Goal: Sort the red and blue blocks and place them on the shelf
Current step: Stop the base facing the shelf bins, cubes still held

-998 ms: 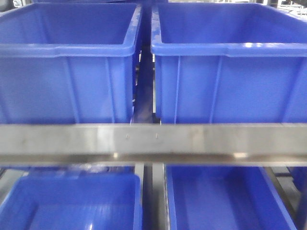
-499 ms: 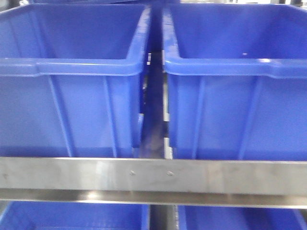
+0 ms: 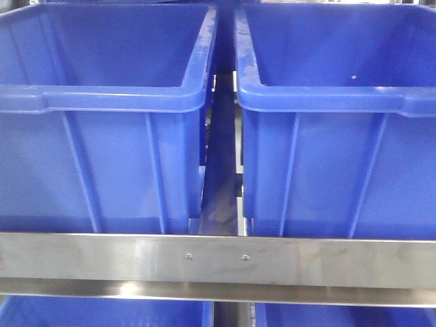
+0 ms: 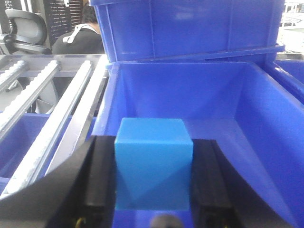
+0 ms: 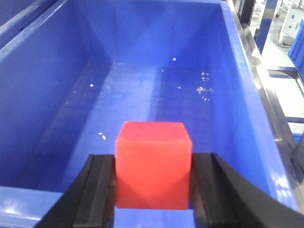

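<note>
Closed in on shelf (image 3: 218,262), rail lower in frame. Gripped blue block (image 4: 153,161) in left gripper (image 4: 153,183), red block (image 5: 153,164) in right gripper (image 5: 153,187), each in front of a bin (image 5: 52,90).

In the front-facing view, the shelf rail (image 3: 102,262) has dropped from mid-frame to the lower frame. The upper left bin (image 3: 102,170) and upper right bin (image 3: 340,170) appear larger. The lower bins (image 3: 102,315) are reduced to a strip at the bottom edge.
</note>
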`<state>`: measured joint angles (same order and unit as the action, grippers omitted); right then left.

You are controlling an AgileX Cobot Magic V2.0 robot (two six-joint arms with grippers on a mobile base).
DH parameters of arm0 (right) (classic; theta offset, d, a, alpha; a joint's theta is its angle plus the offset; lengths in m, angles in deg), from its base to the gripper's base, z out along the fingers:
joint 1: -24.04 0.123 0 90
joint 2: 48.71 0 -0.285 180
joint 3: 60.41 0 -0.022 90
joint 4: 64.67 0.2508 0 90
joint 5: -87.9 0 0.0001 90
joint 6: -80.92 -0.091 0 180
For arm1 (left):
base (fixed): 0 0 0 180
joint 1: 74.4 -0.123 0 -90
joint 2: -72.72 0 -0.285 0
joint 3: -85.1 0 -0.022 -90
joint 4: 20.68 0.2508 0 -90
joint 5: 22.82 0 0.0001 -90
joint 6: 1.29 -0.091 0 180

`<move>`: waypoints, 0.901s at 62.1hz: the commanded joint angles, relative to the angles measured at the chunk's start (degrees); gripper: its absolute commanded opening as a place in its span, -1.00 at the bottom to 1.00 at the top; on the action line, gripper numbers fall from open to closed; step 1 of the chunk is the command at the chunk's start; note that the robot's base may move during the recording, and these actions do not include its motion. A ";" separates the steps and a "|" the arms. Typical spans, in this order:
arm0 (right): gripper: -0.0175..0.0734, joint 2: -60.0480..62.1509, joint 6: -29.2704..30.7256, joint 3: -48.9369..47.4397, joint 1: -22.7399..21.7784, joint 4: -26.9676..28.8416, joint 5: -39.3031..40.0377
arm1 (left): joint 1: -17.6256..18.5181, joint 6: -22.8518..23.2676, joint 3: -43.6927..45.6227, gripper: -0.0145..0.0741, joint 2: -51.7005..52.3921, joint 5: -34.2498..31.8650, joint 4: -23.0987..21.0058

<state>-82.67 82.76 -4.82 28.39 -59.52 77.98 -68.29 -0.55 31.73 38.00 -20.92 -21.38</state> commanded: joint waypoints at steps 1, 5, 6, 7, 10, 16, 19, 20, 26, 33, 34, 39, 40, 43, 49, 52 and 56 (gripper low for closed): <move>-0.49 -0.17 0.64 -1.55 -0.36 0.20 5.02 | 0.05 0.20 1.63 -0.39 -0.38 -5.33 -0.02; -0.49 -0.17 0.64 -1.55 -0.36 0.20 5.02 | 0.05 0.20 1.63 -0.39 -0.38 -5.33 -0.02; -0.49 -0.17 0.64 -1.55 -0.36 0.20 5.02 | 0.05 0.20 1.63 -0.39 -0.38 -5.33 -0.02; -0.49 -0.17 0.64 -1.55 -0.36 0.20 5.02 | 0.05 0.20 1.63 -0.39 -0.38 -5.33 -0.02; -0.49 -0.17 0.64 -1.55 -0.36 0.20 5.02 | 0.05 0.20 1.63 -0.39 -0.38 -5.33 -0.02; -0.49 -0.17 0.64 -1.55 -0.36 0.20 5.02 | 0.05 0.20 1.63 -0.39 -0.38 -5.33 -0.02; -0.49 -0.17 0.64 -1.55 -0.36 0.20 5.02 | 0.05 0.20 1.63 -0.39 -0.38 -5.33 -0.02; -0.49 -0.17 0.64 -1.55 -0.36 0.20 5.02 | 0.05 0.20 1.63 -0.39 -0.38 -5.33 -0.02; -0.49 -0.17 0.64 -1.55 -0.36 0.20 5.02 | 0.05 0.20 1.63 -0.39 -0.38 -5.33 -0.02; -0.49 -0.17 0.64 -1.55 -0.36 0.20 5.02 | 0.05 0.20 1.63 -0.39 -0.38 -5.33 -0.02; -0.49 -0.17 0.64 -1.55 -0.36 0.20 5.02 | 0.05 0.20 1.63 -0.39 -0.38 -5.33 -0.02; -0.49 -0.17 0.64 -1.55 -0.36 0.20 5.02 | 0.05 0.20 1.63 -0.39 -0.38 -5.33 -0.02; -0.49 -0.17 0.64 -1.55 -0.36 0.20 5.02 | 0.05 0.20 1.63 -0.39 -0.38 -5.33 -0.02; -0.49 -0.17 0.64 -1.55 -0.36 0.20 5.02 | 0.05 0.20 1.63 -0.39 -0.38 -5.33 -0.02; -0.49 -0.17 0.64 -1.55 -0.36 0.20 5.70 | 0.05 0.20 1.63 -0.39 -0.38 -5.33 -0.02; -0.49 -0.17 0.64 -1.55 -0.36 0.20 6.39 | 0.05 0.20 1.63 -0.39 -0.38 -5.33 -0.02; -0.49 -0.17 0.64 -1.55 -0.36 0.20 6.75 | 0.05 0.20 1.63 -0.39 -0.38 -5.33 -0.02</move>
<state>-82.67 82.76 -4.82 28.39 -59.52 78.41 -68.29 -0.55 31.73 38.00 -20.92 -21.38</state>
